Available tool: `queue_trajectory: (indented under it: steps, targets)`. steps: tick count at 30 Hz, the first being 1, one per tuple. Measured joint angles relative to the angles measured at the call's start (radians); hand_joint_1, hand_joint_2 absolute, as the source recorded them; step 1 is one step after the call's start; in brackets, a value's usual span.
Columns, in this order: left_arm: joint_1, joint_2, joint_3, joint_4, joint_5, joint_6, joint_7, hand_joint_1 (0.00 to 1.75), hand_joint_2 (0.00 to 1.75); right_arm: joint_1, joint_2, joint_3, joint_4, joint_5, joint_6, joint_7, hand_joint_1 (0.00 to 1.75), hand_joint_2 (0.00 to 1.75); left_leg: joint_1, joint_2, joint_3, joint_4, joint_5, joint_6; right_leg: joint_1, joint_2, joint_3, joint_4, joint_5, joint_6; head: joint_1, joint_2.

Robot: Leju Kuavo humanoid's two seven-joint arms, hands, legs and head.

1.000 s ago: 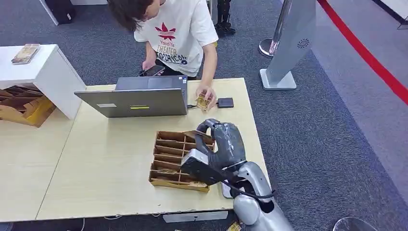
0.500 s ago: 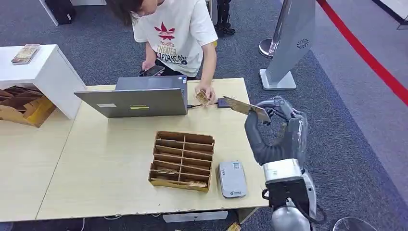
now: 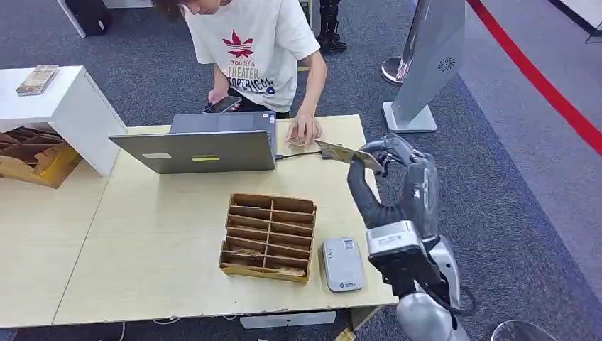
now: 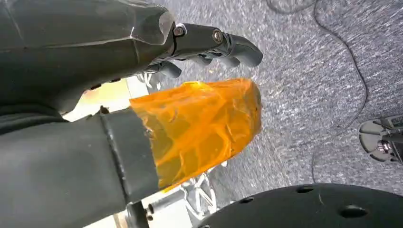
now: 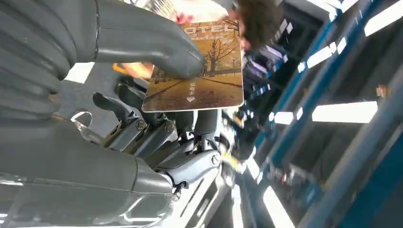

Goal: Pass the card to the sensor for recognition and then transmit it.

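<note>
Brown card (image 3: 349,155) in right hand (image 3: 397,160)

Right hand (image 3: 395,158): raised at far right, thumb and fingers pinching card (image 3: 346,154). Left hand (image 4: 142,61): hanging, fingers loosely curled, holding nothing.

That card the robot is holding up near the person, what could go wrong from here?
The right hand pinches the card only at one end, between thumb and fingers, so it might slip or twist loose. The person's hand rests on the table close to the card's far end, so a further reach could bump it. The laptop and its cable also lie nearby.
</note>
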State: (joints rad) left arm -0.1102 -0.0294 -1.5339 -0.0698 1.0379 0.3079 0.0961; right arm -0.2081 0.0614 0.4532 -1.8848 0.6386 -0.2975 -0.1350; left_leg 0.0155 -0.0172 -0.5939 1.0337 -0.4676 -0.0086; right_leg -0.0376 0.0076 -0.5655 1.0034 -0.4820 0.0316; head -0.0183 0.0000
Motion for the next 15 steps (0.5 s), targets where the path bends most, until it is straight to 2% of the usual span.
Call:
queue_trajectory:
  steps: [6, 15]
  targets:
    - [-0.021, 0.0, 0.0, 0.0, -0.084, -0.01, 0.028, 0.0, 0.0, -0.173, 0.031, 0.041, 0.171, 0.034, 0.077, 0.075, 1.75, 1.75, 0.0, 0.0, 0.0, 0.0, 0.002, 0.0, 0.0, 0.0, 0.0, 0.0, 0.001, -0.001, 0.001, 0.0]
    - [-0.053, 0.0, 0.0, -0.002, -0.169, -0.023, 0.057, 0.0, 0.0, -0.39, 0.099, 0.088, 0.464, 0.162, 0.095, 0.157, 1.75, 1.75, 0.001, -0.001, 0.0, 0.0, 0.003, 0.0, 0.001, 0.0, 0.0, 0.001, 0.001, -0.001, 0.0, 0.0]
